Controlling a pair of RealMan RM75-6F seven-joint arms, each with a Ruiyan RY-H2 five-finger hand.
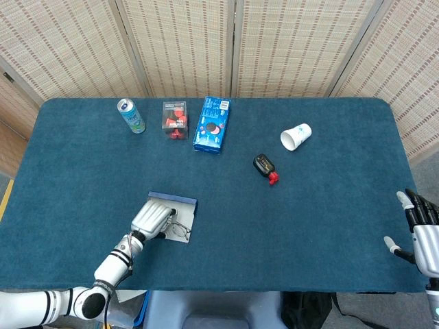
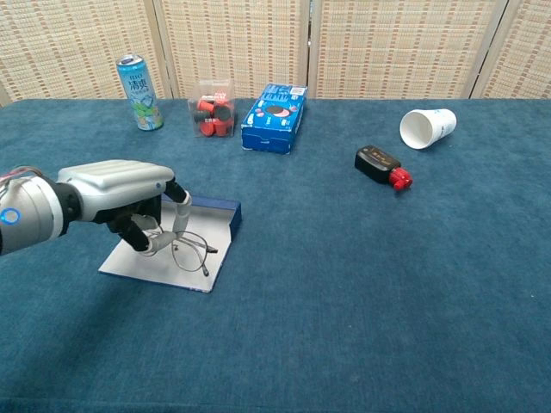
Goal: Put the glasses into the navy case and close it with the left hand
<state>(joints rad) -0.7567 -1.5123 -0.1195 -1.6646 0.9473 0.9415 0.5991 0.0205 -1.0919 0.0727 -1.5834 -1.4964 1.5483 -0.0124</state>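
The navy case [image 2: 225,209] [image 1: 190,203] lies open on the blue table, its pale inner flap [image 2: 138,263] spread toward the front. My left hand [image 2: 120,198] [image 1: 153,218] hovers over the case and pinches thin wire-framed glasses [image 2: 191,252] [image 1: 180,231], which hang just above the flap. My right hand [image 1: 424,233] hovers above the table's right front edge, fingers apart, holding nothing; the chest view does not show it.
Along the back stand a drink can [image 2: 139,92], a clear box of red pieces [image 2: 213,114] and a blue carton [image 2: 275,116]. A tipped paper cup [image 2: 427,127] and a small black and red bottle [image 2: 383,166] lie right of centre.
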